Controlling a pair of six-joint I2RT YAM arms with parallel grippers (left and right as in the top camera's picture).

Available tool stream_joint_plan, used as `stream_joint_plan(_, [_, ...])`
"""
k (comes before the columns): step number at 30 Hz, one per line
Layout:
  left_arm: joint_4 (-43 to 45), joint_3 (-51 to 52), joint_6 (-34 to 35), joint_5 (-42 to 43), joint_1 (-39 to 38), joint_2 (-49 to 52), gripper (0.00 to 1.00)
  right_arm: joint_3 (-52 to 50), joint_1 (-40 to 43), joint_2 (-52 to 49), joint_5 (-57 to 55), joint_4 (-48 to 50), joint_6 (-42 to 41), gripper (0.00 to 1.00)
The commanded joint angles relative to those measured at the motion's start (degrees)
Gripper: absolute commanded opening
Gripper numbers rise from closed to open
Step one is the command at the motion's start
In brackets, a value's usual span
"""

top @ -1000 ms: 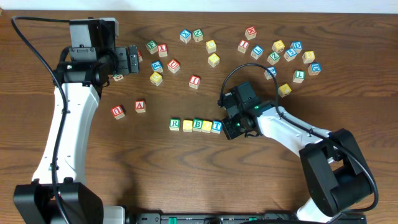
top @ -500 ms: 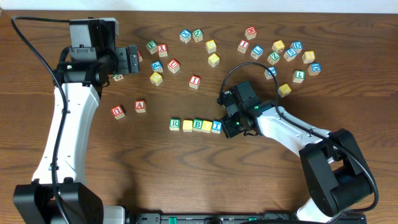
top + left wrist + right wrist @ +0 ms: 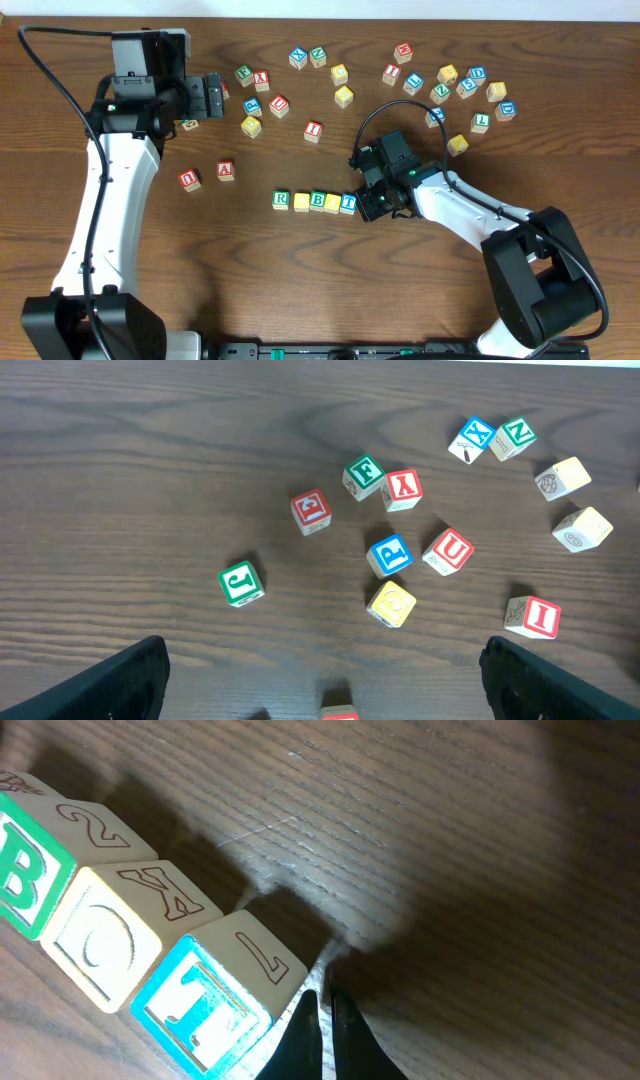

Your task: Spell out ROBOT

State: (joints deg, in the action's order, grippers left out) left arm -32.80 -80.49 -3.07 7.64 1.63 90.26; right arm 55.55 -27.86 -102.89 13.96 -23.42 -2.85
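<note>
Five cubes stand in a row at the table's middle: green R [image 3: 281, 200], plain yellow [image 3: 301, 201], green B [image 3: 318, 200], plain yellow [image 3: 333, 203], blue T [image 3: 348, 203]. In the right wrist view the B [image 3: 20, 870], a yellow cube with a faint O [image 3: 100, 945] and the T [image 3: 205, 1005] sit side by side. My right gripper [image 3: 362, 198] [image 3: 325, 1010] is shut and holds nothing, its tips down on the table right beside the T cube's end face. My left gripper [image 3: 218, 95] [image 3: 325, 685] hangs wide open over the back left, nothing between its fingers [image 3: 130, 680].
Loose cubes lie scattered along the back: green J [image 3: 241, 582], red E [image 3: 311, 510], F [image 3: 363, 475], Y [image 3: 402, 489], P [image 3: 389, 554], U [image 3: 447, 550], I [image 3: 532, 617]. Red U [image 3: 190, 179] and A [image 3: 226, 169] sit left of the row. A cluster [image 3: 460, 85] lies back right.
</note>
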Motion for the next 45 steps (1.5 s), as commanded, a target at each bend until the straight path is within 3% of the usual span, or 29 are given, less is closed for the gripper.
stream_joint_plan(1, [0.02, -0.74, -0.33, 0.74, 0.07, -0.9, 0.98, 0.96, -0.33, -0.42, 1.29, 0.09, -0.96, 0.01])
stream_joint_plan(45, [0.0, -0.74, -0.33, 0.74, 0.07, -0.9, 0.98, 0.96, -1.49, -0.42, 2.8, 0.92, -0.81, 0.01])
